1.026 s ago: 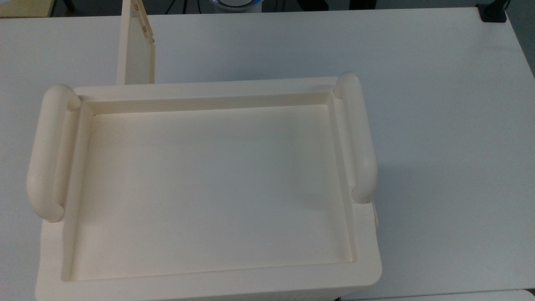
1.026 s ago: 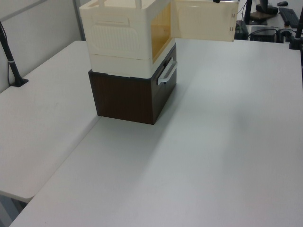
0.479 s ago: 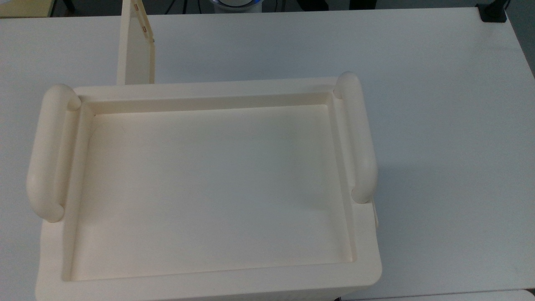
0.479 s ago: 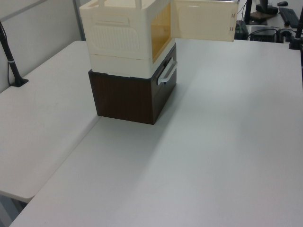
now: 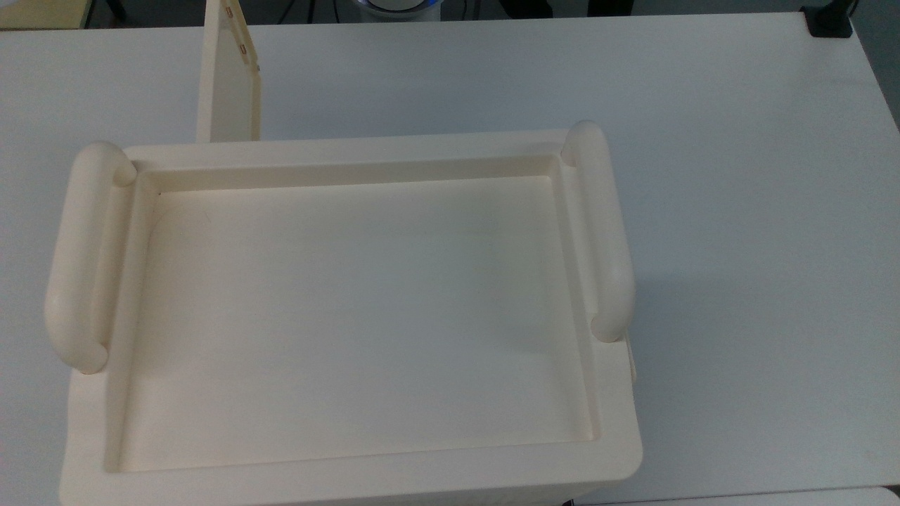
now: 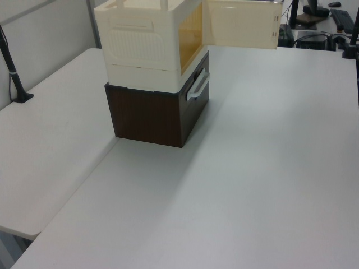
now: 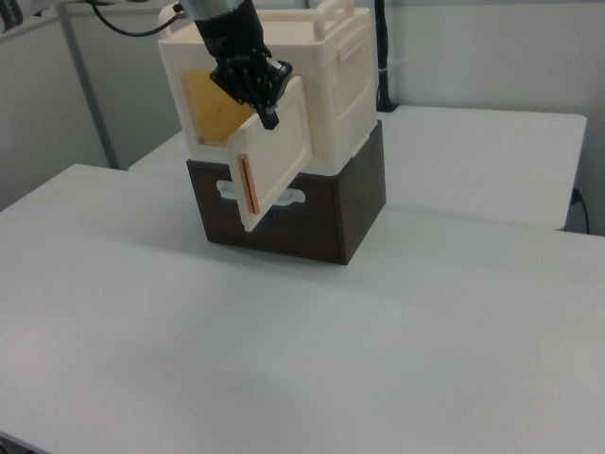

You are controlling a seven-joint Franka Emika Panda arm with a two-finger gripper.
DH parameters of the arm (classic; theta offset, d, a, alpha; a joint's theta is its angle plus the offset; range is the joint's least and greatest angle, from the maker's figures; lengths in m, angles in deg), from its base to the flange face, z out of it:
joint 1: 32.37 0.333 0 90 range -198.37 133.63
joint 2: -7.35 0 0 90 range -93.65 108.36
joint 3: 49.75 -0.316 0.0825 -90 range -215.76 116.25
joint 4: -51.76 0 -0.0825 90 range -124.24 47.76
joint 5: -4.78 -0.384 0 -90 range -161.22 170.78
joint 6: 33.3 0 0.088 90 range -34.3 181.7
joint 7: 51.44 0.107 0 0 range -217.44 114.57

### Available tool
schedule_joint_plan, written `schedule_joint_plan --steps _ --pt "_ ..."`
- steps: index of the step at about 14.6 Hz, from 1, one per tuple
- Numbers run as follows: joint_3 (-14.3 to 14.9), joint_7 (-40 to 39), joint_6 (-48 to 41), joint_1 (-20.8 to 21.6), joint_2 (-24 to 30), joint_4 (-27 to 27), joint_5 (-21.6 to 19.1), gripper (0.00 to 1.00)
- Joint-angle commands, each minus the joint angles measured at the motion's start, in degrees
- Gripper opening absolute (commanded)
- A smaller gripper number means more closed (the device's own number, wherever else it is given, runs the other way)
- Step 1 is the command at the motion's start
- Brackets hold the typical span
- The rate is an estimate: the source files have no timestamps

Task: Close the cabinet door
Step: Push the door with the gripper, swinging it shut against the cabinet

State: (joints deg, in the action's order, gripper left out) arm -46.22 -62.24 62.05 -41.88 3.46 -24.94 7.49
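The cabinet (image 5: 351, 151) is a cream-white box with a recessed tray top and a rounded handle on each side. It stands on a dark brown drawer unit (image 6: 148, 115). Its amber-tinted inside shows through the open front. The cabinet door (image 6: 241, 25) stands swung wide open, pointing away from the cabinet front toward the left view's right. In the top view the door (image 5: 228, 77) juts out at the upper left. In the right view my black gripper (image 7: 267, 115) is at the upper edge of the open door (image 7: 279, 161), in front of the cabinet (image 7: 345, 66).
The brown unit has a white drawer handle (image 6: 197, 87) below the cabinet opening. A white table (image 6: 252, 168) spreads wide in front of the stack. A black clamp post (image 6: 14, 73) stands at the left view's left edge; desks with equipment lie behind.
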Motion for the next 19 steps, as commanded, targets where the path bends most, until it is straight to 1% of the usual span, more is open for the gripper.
schedule_joint_plan --steps 1,2,3,4,5,7,9,12,13,15,19 --pt "-0.6 -0.9 0.5 3.2 0.6 -1.5 -3.6 0.00" --pt "-0.7 -0.8 0.4 4.1 0.7 -1.5 -6.1 0.00" --pt "-0.7 -0.4 0.4 5.9 0.7 -1.5 -9.5 0.00" --pt "-0.7 0.3 0.5 6.9 0.7 -1.5 -11.5 0.00" --pt "-0.7 1.4 0.7 7.1 0.7 -1.5 -12.1 0.00" --pt "-0.8 2.4 1.1 7.6 0.6 -1.5 -12.2 0.00" --pt "-0.8 2.4 2.6 9.2 -1.2 -1.4 -12.2 0.00" --pt "-0.7 2.5 12.0 12.1 -3.6 -1.5 -12.2 0.00" --pt "-0.7 2.5 16.3 12.7 -5.1 -1.5 -12.2 0.00" --pt "-0.7 2.4 21.5 12.9 -6.6 -1.5 -12.3 0.00" --pt "-0.8 2.4 27.8 13.4 -8.1 -1.6 -12.6 0.00"
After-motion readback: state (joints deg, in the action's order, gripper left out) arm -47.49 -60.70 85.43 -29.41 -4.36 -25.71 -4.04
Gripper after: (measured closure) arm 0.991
